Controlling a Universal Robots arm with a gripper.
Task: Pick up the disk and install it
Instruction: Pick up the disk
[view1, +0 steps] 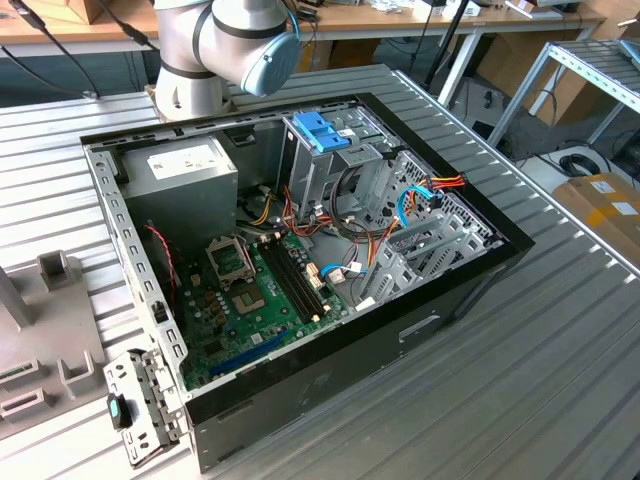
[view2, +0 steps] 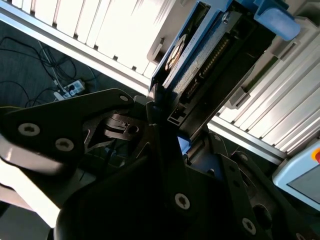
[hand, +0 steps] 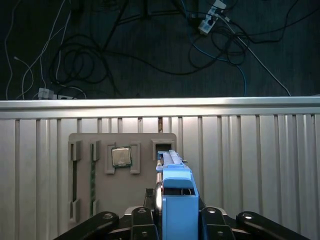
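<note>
Above a ribbed aluminium table (hand: 250, 150), the black gripper (hand: 177, 221) clamps the flat, blue-railed dark metal disk (hand: 176, 192) edge-on, jaws closed on it, seemingly over a grey fixture tray (hand: 125, 197).

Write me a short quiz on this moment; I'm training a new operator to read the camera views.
1. True or false: the gripper is shut on the disk.
2. Which of these lies in the grey holder in the first wrist view? A) a processor chip B) a fan C) a screwdriver
3. Fill in: in the exterior view, the computer case has its side panel ____.
Key: 1 true; 2 A; 3 off.
</note>
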